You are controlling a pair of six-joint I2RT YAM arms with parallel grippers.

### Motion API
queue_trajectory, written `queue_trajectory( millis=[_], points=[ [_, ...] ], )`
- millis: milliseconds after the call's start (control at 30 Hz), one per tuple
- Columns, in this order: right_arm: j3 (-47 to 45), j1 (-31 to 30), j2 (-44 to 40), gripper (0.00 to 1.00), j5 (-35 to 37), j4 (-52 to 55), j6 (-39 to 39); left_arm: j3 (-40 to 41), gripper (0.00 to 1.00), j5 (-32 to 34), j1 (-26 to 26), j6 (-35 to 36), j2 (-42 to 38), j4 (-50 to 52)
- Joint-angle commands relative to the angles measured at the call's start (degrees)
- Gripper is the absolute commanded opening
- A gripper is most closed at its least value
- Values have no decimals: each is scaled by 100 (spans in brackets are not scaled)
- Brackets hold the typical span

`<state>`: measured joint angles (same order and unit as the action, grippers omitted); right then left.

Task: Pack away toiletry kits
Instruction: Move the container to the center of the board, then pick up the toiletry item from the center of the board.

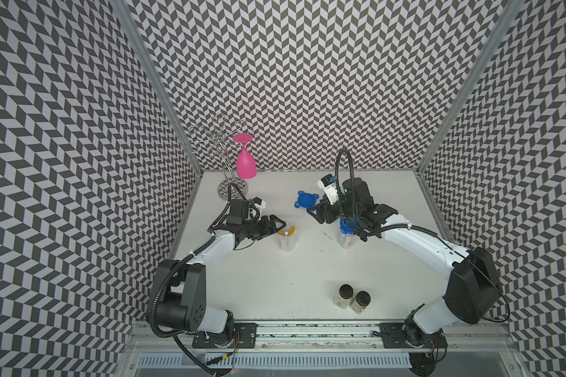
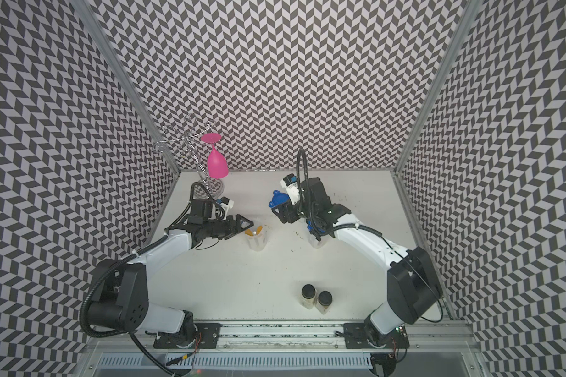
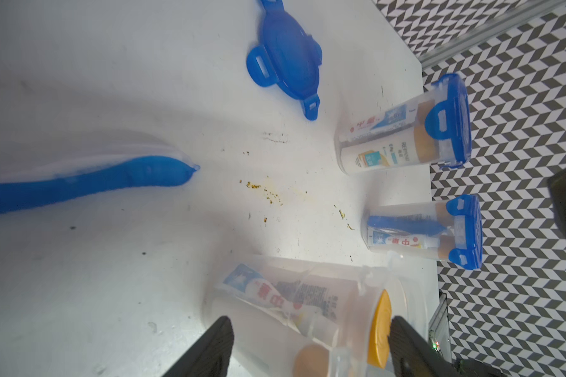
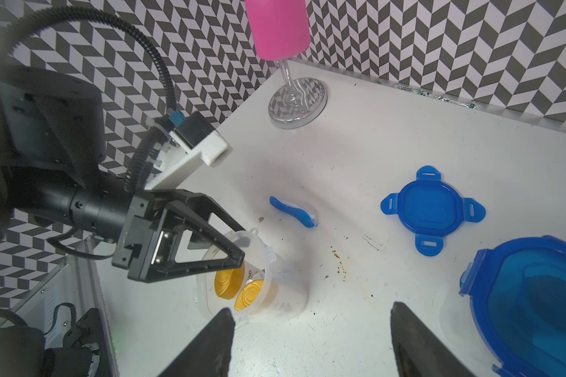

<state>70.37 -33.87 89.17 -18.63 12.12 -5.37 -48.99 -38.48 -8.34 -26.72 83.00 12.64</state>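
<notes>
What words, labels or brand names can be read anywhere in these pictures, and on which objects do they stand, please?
"中华": red, on the toothpaste tube in the lidded tub.
"REPAV": on the white bottle in the same tub; the ending is blurred.
Fine print on the second toothpaste tube in the open tub: too small to read.

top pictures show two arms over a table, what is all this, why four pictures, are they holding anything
These are two robot arms, each ending in a two-fingered gripper. Two pictures look down from overhead; two come from cameras on the wrists. On the table stand an open tub with gold-capped bottles and toothpaste, two lidded tubs and two black-capped jars; a loose blue lid and a toothbrush lie nearby. A pink glass hangs from a rack. The left gripper and right gripper are open, holding nothing.
</notes>
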Motion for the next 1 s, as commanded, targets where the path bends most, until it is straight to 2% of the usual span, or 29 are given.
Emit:
queue_trajectory(
  millis=[0,100,200,367,433,467,633,800,967],
  points=[
    [228,20,-79,74,-17,-110,50,-362,78,70,365,382,-233,439],
    [204,21,-105,74,-4,-113,55,-285,78,-150,662,490,-254,32],
    [291,22,-79,74,-37,-37,50,-392,77,-91,702,510,216,-231],
    [334,22,-93,78,-237,-24,-77,-896,73,658,674,607,1187,-226],
    [289,21,-82,99,-536,-34,-157,-1232,73,1119,524,879,1500,-41],
    [265,15,-63,100,-633,-30,-189,-1369,73,1348,442,986,1595,20],
    [120,20,-157,100,-560,-90,-251,-1472,73,1991,213,1079,1989,-239],
    [220,29,-154,100,-406,-49,-166,-1421,72,2141,-64,1063,2305,-615],
    [181,34,-160,100,-340,-27,-142,-1087,72,2195,-203,1018,2178,-709]
  ],
)
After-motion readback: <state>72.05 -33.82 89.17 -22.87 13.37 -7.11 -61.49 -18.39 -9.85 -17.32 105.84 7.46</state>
